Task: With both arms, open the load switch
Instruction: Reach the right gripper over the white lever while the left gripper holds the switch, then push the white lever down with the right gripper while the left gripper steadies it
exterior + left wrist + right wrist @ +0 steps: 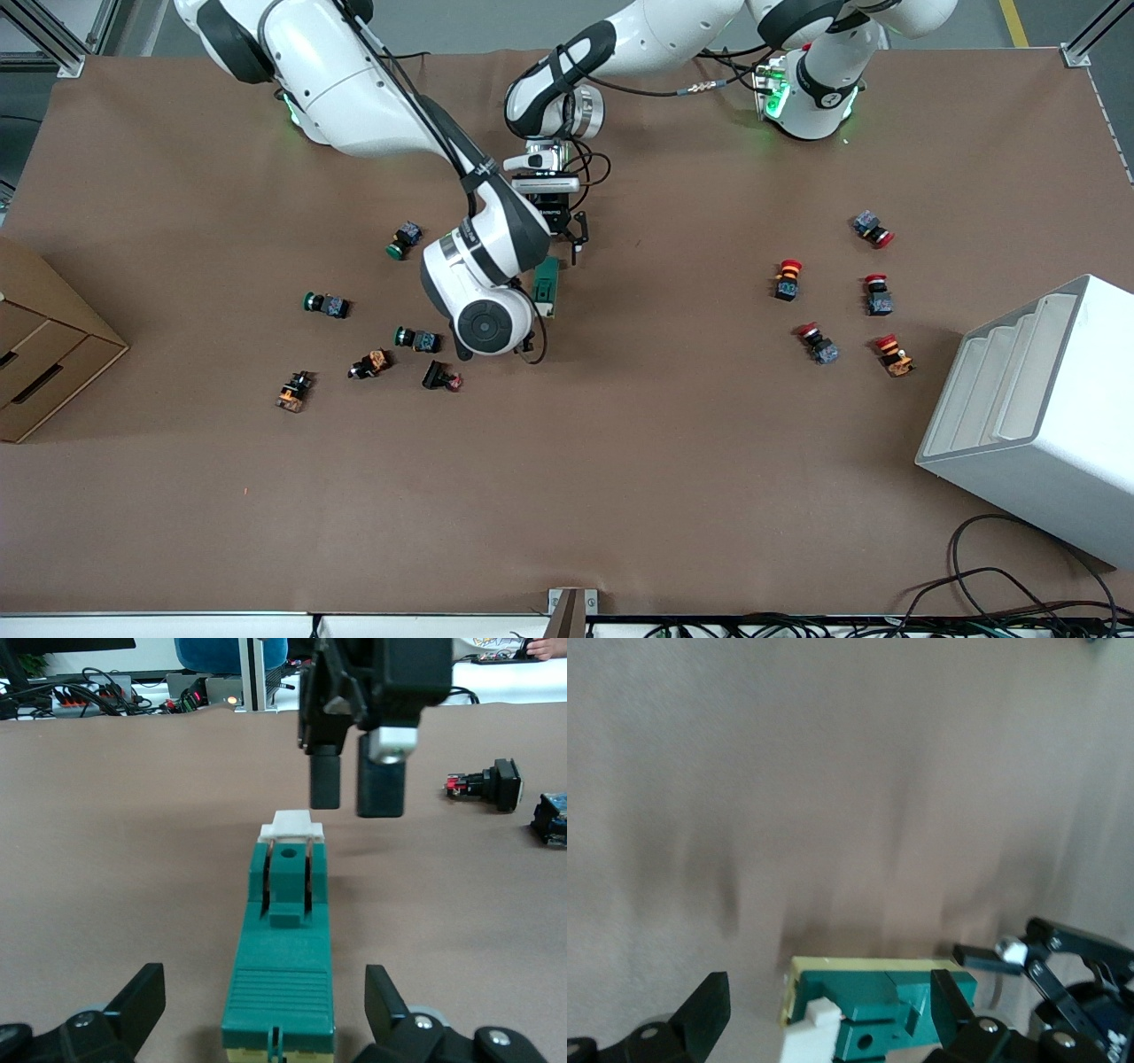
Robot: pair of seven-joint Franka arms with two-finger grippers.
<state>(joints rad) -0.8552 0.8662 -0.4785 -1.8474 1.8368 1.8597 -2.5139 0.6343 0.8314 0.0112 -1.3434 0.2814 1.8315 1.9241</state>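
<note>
Front view: both arms bend in over the load switch (547, 285) lying flat on the brown table (620, 461). Left gripper (574, 241) hangs over its end toward the bases; the right arm's wrist hides the right gripper.

Left wrist view: left gripper's fingers (146, 1001) spread wide, flanking the switch, holding nothing.

Right wrist view: right gripper (833, 1010) open over the white lever (808, 1035), empty.

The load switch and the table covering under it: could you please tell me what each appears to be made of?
The load switch looks like moulded plastic: a dark green matte body with crisp ribbed grooves, a white lever at one end and a pale yellowish base. The table covering appears to be brown paper or thin matte sheet, without glare; which of these is unclear.
</note>
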